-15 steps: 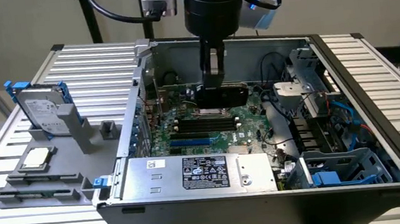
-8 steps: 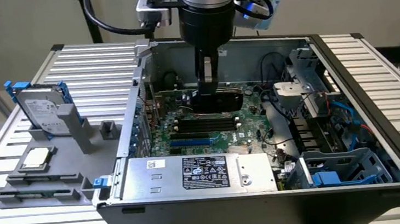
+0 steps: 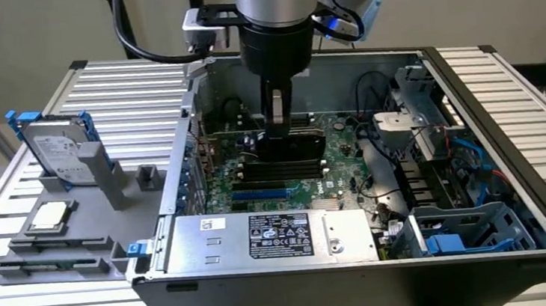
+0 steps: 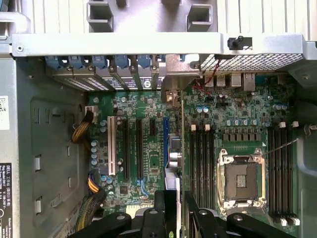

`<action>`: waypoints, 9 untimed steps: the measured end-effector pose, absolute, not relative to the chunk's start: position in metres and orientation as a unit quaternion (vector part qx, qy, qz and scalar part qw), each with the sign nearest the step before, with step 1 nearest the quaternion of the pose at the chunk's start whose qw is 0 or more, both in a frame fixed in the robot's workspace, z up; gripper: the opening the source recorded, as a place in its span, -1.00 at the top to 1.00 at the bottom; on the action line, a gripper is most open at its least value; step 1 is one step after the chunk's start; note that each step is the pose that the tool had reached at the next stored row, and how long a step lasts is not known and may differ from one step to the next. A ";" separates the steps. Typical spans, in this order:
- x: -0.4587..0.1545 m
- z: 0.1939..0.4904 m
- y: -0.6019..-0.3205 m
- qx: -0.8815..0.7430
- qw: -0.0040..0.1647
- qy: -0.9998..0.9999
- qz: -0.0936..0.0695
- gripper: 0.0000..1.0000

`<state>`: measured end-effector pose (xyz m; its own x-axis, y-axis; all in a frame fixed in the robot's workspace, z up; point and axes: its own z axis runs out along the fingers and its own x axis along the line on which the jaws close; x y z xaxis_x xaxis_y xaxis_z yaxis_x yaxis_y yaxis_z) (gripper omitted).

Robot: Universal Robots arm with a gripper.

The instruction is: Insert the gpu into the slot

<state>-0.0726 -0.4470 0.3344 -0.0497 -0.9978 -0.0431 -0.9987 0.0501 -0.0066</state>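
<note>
The gpu (image 3: 291, 151) stands upright inside the open computer case, its black face showing in the exterior view. My gripper (image 3: 281, 131) comes down from above and is shut on the card's top edge. In the wrist view the gpu (image 4: 181, 144) appears edge-on as a thin line running up from between my black fingers (image 4: 159, 210), with its silver bracket (image 4: 181, 72) at the case's rear wall. The blue slot (image 4: 165, 136) lies on the green motherboard, parallel to the card and just beside its edge. The slot (image 3: 260, 195) sits bare below the card. I cannot tell whether card and board touch.
Black memory slots (image 4: 203, 163) and the square processor socket (image 4: 242, 176) lie on the card's other side. A power supply (image 3: 271, 236) and drive cage (image 3: 461, 232) fill the case's front. Outside, a hard drive with blue rails (image 3: 57, 151) and a processor (image 3: 50, 214) rest on grey holders.
</note>
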 end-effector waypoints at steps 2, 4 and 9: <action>-0.073 0.331 -0.448 -0.689 0.017 0.724 0.014 0.47; -0.073 0.328 -0.448 -0.689 0.015 0.724 0.015 0.47; -0.073 0.322 -0.451 -0.689 0.010 0.725 0.020 0.47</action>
